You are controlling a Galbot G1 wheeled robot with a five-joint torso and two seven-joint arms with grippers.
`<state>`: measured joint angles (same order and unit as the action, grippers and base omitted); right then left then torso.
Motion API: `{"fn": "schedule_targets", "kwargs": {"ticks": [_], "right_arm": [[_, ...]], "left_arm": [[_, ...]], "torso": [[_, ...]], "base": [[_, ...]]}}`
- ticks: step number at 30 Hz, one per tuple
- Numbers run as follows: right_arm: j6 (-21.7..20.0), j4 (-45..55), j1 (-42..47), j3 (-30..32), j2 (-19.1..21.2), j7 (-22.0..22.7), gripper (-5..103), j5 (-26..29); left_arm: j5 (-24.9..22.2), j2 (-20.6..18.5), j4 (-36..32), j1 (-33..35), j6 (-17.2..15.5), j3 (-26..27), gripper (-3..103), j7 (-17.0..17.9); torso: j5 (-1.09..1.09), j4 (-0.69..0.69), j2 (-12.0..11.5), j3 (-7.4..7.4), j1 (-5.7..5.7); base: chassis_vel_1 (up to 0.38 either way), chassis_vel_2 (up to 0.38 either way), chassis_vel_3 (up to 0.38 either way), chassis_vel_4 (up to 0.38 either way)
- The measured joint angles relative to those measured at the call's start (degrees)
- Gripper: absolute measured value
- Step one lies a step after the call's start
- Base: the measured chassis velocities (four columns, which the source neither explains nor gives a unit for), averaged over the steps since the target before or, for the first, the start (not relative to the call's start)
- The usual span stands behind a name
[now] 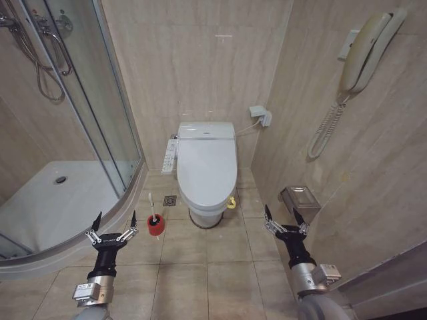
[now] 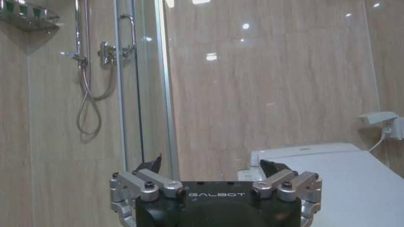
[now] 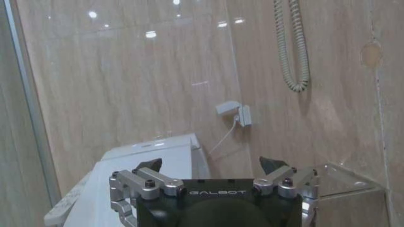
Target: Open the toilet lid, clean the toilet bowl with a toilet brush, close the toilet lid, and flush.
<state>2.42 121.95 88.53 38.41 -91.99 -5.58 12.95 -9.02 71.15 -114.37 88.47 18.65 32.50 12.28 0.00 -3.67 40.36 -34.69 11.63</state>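
Note:
The toilet lid (image 1: pixel 207 167) lies shut on the white toilet against the back wall, so the toilet bowl is hidden beneath it. The toilet brush (image 1: pixel 153 208) stands on the floor to the toilet's left, its thin white handle rising from a red cup holder (image 1: pixel 155 225). My left gripper (image 1: pixel 115 221) hovers open just left of the brush, nothing between its fingers. My right gripper (image 1: pixel 285 215) is open too, to the right of the toilet near the side wall. The left wrist view shows the left gripper (image 2: pixel 211 161) with the lid (image 2: pixel 344 184) beyond. The right gripper (image 3: pixel 210 162) faces the lid (image 3: pixel 126 164).
A curved glass shower enclosure (image 1: pixel 100 133) takes up the left. The toilet's control panel (image 1: pixel 170 157) sticks out on its left side. A wall phone (image 1: pixel 360 53) and a paper holder (image 1: pixel 300 197) hang on the right wall. A floor drain (image 1: pixel 170 199) is near the toilet's base.

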Motion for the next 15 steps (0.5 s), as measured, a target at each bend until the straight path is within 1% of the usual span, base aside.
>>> {"fn": "schedule_targets", "kwargs": {"ticks": [8, 12, 15], "right_arm": [[0.2, -0.5, -0.1, 0.1, 0.2, 0.1, 100, 0.1], [-0.1, -0.7, -0.3, 0.2, 0.4, -0.1, 100, 1.1], [-0.1, -1.1, -0.7, 0.2, 0.6, 0.9, 100, 2.6]], "left_arm": [[0.0, 0.0, 0.0, 0.0, 0.0, 0.0, 100, 0.0], [0.0, 0.0, 0.0, 0.0, 0.0, 0.0, 100, 0.0], [0.0, 0.0, 0.0, 0.0, 0.0, 0.0, 100, 0.0]], "torso": [[0.00, 0.00, 0.0, 0.00, 0.00], [0.00, 0.00, 0.0, 0.00, 0.00], [0.00, 0.00, 0.0, 0.00, 0.00]], "base": [[0.000, 0.000, 0.000, 0.000], [0.000, 0.000, 0.000, 0.000], [0.000, 0.000, 0.000, 0.000]]}}
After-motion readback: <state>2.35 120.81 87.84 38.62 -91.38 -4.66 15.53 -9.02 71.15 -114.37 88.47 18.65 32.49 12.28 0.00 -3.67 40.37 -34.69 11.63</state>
